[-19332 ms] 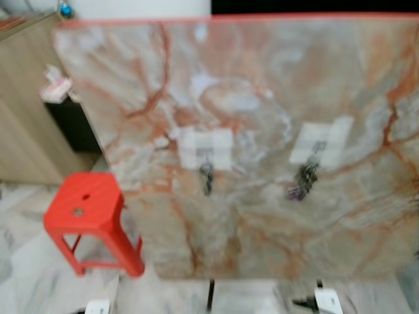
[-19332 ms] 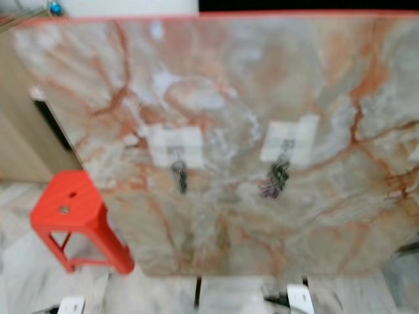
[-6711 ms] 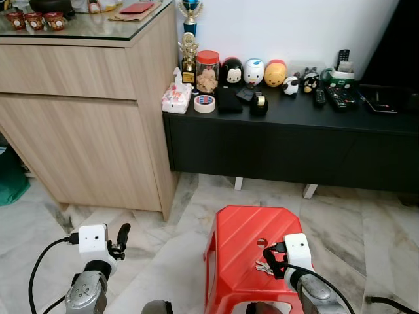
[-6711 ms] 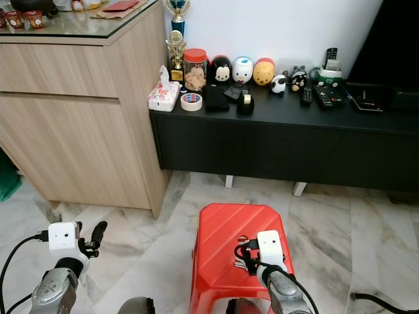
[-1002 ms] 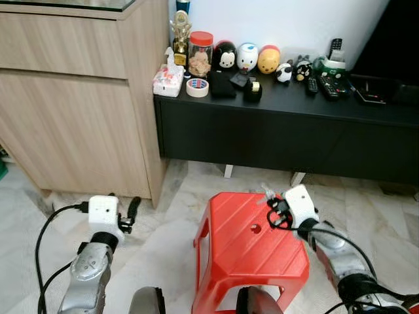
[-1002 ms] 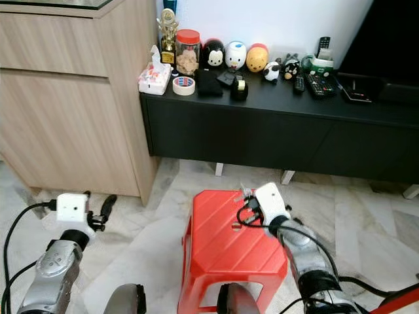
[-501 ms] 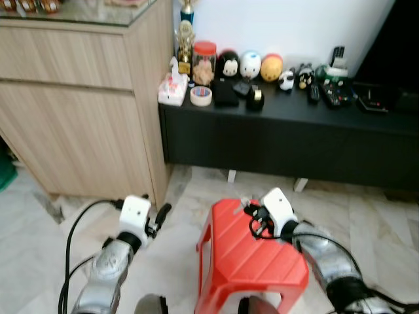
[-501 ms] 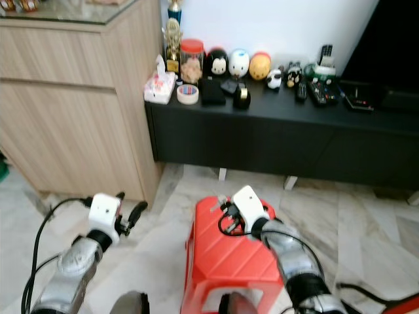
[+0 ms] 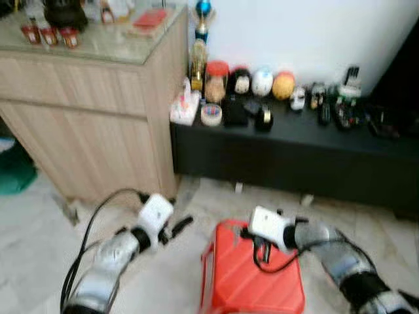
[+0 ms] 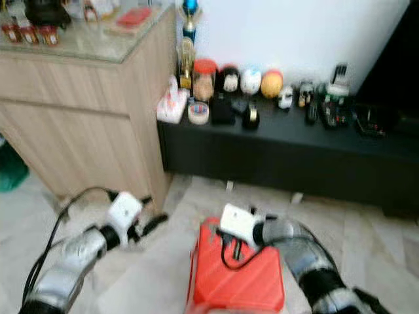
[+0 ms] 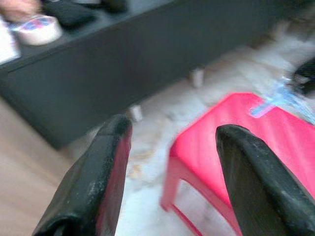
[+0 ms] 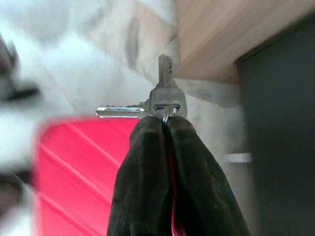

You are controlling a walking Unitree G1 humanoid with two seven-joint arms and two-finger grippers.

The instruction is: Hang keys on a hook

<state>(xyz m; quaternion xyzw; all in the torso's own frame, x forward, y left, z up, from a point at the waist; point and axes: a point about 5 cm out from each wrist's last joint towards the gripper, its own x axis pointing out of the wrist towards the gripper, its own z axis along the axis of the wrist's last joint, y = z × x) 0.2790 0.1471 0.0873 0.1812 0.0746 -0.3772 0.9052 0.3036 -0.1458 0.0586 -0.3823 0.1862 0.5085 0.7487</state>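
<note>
On the far left stands a light wooden cabinet with a glass top, and beside it runs a low black sideboard carrying a row of small figurines, jars and a roll of tape along its back edge. Over the pale marble floor we see our left hand raised ahead of us, its two black fingers spread apart and gripping nothing. Further right, our right hand hovers above the back edge of the red plastic stool, clenched tight on the ring of a small bunch of silver metal keys. One key points straight beyond the fingertips, another juts sideways. Both head views are blurred.
</note>
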